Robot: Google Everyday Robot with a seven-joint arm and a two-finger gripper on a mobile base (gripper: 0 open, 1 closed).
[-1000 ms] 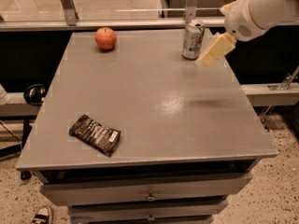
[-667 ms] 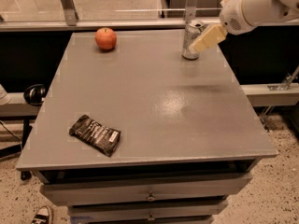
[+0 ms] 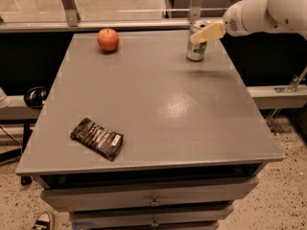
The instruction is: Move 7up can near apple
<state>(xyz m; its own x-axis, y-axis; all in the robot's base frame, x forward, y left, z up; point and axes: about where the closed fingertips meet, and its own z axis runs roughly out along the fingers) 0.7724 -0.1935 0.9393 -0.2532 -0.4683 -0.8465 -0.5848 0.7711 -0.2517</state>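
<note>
Hand (image 3: 195, 37) seemingly at 7up can (image 3: 196, 51)

Can (image 3: 196, 51): small, silver-white, green markings, silver top. Upright on table (image 3: 158, 109), near back edge. Stands partly behind claw (image 3: 202, 34), which comes in from right of camera view at can's top; cream tip overlaps can's upper rim. Contact cannot be told.

Apple (image 3: 108, 39): round, red-orange, stem dimple up. Rests on table near back edge, well apart from claw, off to claw's left in camera view, slightly lower than claw tip.
</note>
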